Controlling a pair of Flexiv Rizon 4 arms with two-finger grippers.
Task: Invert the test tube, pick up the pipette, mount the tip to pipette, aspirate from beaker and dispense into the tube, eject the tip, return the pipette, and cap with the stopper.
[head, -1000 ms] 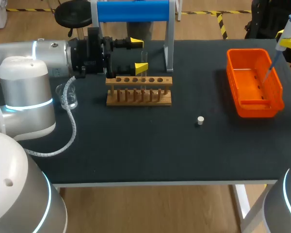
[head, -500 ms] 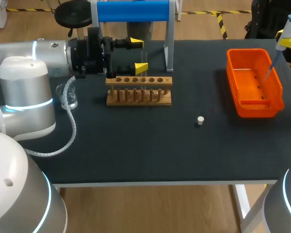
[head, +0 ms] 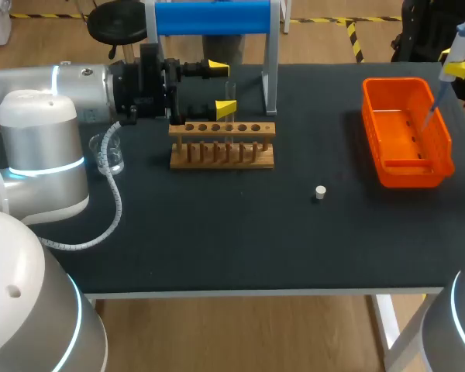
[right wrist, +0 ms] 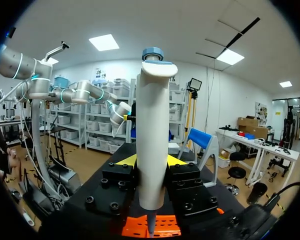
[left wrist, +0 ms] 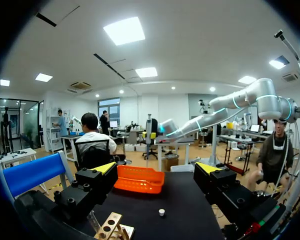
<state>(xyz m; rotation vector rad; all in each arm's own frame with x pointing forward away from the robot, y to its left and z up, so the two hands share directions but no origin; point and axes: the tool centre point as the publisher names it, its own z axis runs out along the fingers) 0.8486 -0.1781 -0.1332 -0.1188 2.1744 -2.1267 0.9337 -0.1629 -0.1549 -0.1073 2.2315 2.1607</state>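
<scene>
almost nothing has changed over the last second: the pipette (head: 437, 96) only drifts a hair, staying above the far right side of the orange bin (head: 409, 172) with its thin end pointing down into it. right pincer (right wrist: 151, 161) is clamped on the pipette body from both sides, and the wrist view shows orange straight below the nozzle. cannot tell whether a disposable tip is on the nozzle or already dropped, it is too thin to read. left pincer (head: 222, 88) has not moved, well to the left of the bin, fingers spread wide with nothing seen between them in its wrist view. the wooden rack (head: 222, 155) is well left of the bin, and the beaker (head: 108, 155) is further left again. the stopper (head: 320, 192) lies on the table (head: 240, 240) near the bin's front left, untouched. judgement: this looks like the eject-tip step, with the arm holding over the bin. returning the pipette and capping with the stopper are not yet done.
</scene>
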